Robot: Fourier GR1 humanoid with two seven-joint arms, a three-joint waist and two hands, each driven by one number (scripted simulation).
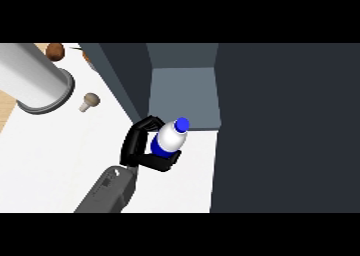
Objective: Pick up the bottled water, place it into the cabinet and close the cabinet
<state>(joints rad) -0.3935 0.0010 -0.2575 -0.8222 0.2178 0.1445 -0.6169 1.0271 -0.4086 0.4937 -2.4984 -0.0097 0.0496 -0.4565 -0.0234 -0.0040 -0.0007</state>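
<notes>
Now the black left hand [142, 145] has its fingers curled round the white plastic water bottle with a blue cap and label [170, 138], just before the dark grey cabinet's [286, 125] open compartment; white counter [57, 150] lies open left of the cabinet.

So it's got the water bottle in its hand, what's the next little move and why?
Probably carry the bottle forward into the cabinet. The hand is curled round the water bottle, held just in front of the open cabinet, blue cap toward the opening. The shelf inside looks bare, and the dark door stands open at the right.
</notes>
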